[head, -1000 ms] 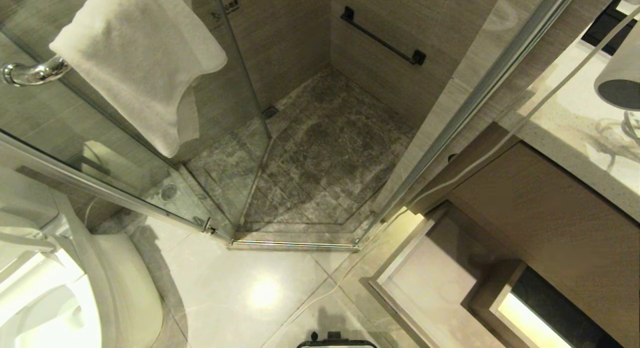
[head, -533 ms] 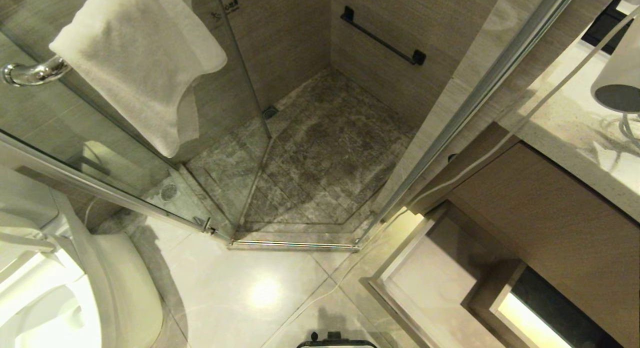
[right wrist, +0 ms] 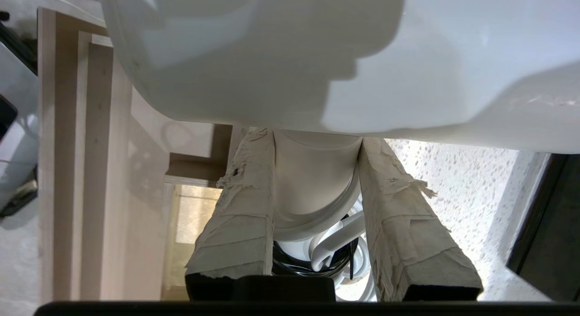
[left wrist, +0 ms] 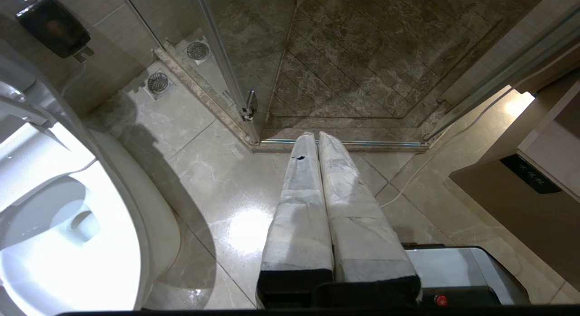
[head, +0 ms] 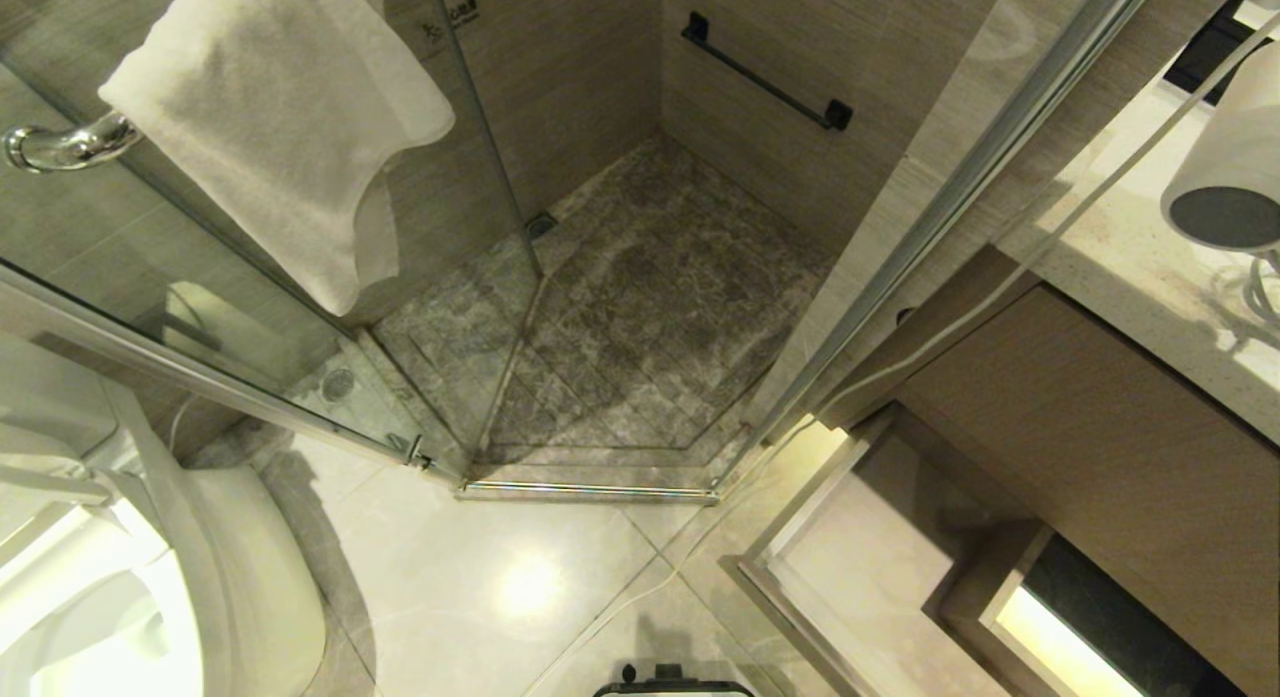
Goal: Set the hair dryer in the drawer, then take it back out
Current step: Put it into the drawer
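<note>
Over the pale speckled worktop [head: 1120,247] at the right edge of the head view hangs the hair dryer [head: 1225,167], raised clear of the stone. Its fat barrel slants down and toward the shower side, with the round dark grey end facing that way; the barrel's long axis runs from upper right to lower left in that view. A bit of coiled cord [head: 1262,292] dangles just beneath it.

The right wrist view shows the right claw [right wrist: 317,171] clamped on the dryer's straight white handle, one taped finger [right wrist: 244,202] on each side, with the barrel lying crosswise beyond the fingertips.

Below the worktop, the drawer [head: 880,557] stands pulled open; its inside looks bare where it shows.

The left claw [left wrist: 317,141] hangs over the floor tiles near the shower threshold, its wrapped fingers pressed together with nothing between them.
</note>
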`<state>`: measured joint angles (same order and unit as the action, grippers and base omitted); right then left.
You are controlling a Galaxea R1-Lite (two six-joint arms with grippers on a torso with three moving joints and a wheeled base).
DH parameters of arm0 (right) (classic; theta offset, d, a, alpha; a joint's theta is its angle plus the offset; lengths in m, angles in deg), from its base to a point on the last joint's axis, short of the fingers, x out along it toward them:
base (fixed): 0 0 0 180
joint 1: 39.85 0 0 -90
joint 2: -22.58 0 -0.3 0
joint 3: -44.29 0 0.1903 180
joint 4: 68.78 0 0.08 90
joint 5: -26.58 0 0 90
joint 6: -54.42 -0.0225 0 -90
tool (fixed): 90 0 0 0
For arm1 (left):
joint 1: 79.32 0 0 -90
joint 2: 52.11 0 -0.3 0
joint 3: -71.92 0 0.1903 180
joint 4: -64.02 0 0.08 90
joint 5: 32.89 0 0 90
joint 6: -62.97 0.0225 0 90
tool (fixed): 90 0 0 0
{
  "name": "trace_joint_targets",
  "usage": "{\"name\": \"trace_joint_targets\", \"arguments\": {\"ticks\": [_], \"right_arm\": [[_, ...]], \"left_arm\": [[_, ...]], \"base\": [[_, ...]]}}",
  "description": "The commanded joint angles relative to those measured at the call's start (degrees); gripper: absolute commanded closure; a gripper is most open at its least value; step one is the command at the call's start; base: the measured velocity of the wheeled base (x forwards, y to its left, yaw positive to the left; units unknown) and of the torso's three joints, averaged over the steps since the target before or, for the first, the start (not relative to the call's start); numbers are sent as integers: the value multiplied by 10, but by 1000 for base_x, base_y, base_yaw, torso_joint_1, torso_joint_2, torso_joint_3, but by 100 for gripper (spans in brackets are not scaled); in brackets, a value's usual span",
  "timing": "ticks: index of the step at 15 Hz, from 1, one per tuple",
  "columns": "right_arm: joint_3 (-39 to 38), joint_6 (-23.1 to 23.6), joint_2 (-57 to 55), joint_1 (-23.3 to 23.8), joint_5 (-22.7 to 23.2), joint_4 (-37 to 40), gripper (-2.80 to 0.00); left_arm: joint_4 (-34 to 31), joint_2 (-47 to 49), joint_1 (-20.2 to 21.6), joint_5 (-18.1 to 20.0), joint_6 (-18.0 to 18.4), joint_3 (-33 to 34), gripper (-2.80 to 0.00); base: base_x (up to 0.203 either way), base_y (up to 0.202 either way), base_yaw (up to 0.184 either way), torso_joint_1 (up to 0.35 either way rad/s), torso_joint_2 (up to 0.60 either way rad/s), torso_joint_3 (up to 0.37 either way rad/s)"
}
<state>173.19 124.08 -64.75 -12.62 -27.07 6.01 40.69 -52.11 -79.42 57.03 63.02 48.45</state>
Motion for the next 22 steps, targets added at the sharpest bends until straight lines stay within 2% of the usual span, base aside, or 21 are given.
{"name": "trace_joint_targets", "arguments": {"ticks": [1, 7, 22], "right_arm": [[3, -12, -4, 0, 2, 2, 0], [21, -5, -21, 13, -14, -43, 0], [38, 8, -62, 38, -19, -26, 0]], "left_arm": [[0, 1, 0, 0, 0, 0, 0], [0, 1, 0, 1, 0, 0, 0], [0, 1, 0, 0, 0, 0, 0]], "base": [[0, 0, 0, 0, 0, 0], [0, 0, 0, 0, 0, 0], [0, 0, 0, 0, 0, 0]]}}
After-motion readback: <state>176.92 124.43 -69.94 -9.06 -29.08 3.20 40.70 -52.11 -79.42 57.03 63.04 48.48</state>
